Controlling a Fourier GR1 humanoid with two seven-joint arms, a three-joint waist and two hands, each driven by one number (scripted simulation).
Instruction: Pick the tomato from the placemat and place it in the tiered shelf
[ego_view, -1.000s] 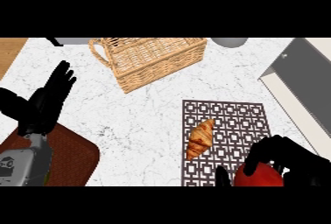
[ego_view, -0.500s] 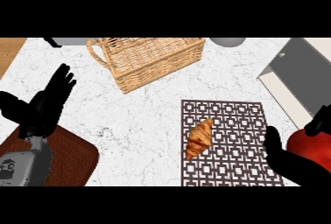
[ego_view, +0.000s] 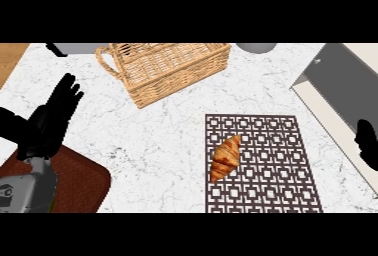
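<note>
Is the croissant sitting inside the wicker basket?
No, the croissant lies on the patterned placemat, apart from the basket further up the counter.

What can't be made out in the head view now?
- Tomato: nowhere visible in the head view.
- Right hand: mostly cut off by the right edge, so any load is hidden.
- Tiered shelf: cut by the same edge, levels not distinguishable.
</note>
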